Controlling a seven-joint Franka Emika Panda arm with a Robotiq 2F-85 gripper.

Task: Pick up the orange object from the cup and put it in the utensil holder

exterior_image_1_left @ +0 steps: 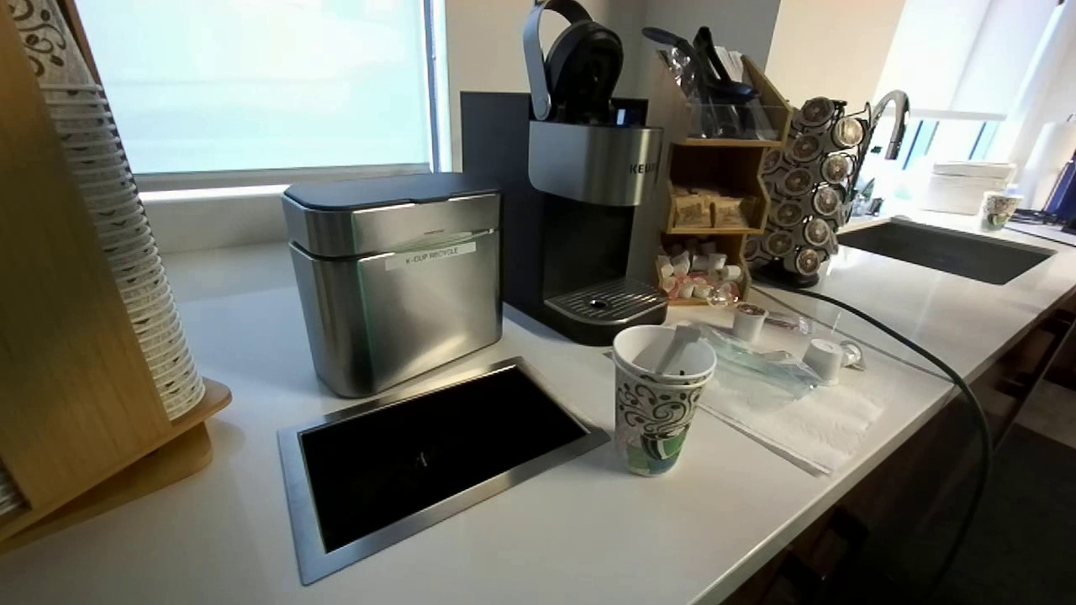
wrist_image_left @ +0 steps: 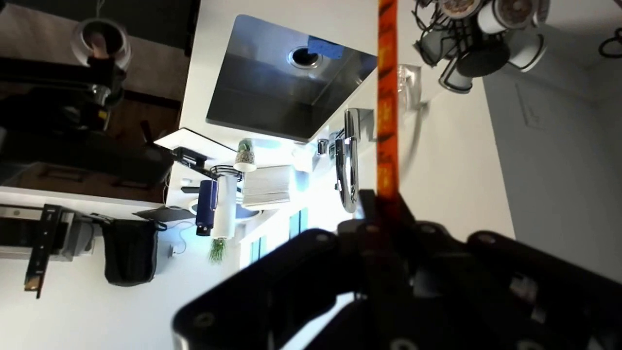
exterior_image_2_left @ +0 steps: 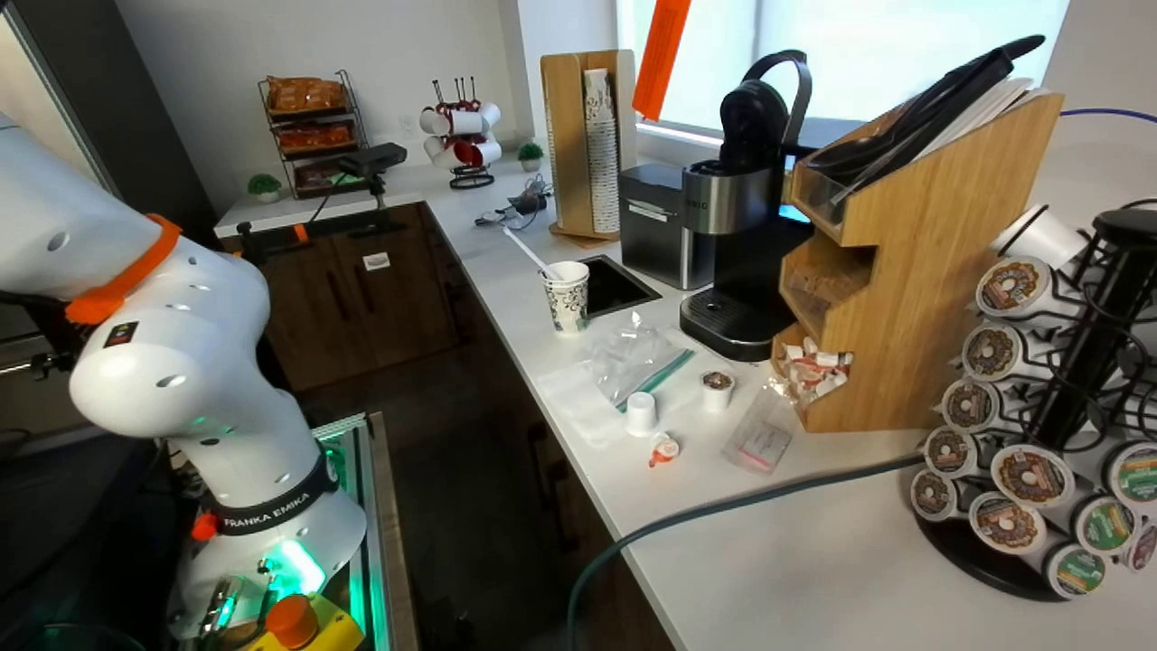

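My gripper (wrist_image_left: pixel 387 206) is shut on one end of the orange object (wrist_image_left: pixel 388 97), a long flat orange strip. The strip also hangs in from the top edge in an exterior view (exterior_image_2_left: pixel 663 59), above the counter and apart from the cup; the gripper is out of that frame. The white patterned paper cup (exterior_image_1_left: pixel 654 424) stands upright on the counter in both exterior views (exterior_image_2_left: pixel 567 306), with a pale stick (exterior_image_2_left: pixel 531 254) leaning in it. The utensil holder, a brown wooden tiered caddy (exterior_image_2_left: pixel 945 298), has black utensil handles on top and also shows beside the coffee machine (exterior_image_1_left: pixel 771 101).
The coffee machine (exterior_image_2_left: pixel 737 208) stands between the caddy and a steel bin (exterior_image_1_left: pixel 403 277). A coffee pod rack (exterior_image_2_left: pixel 1076 389) is beside the caddy. Plastic bags (exterior_image_2_left: pixel 633 357), pods and a cable (exterior_image_2_left: pixel 750 497) lie on the counter. A framed opening (exterior_image_1_left: pixel 437 454) is by the cup.
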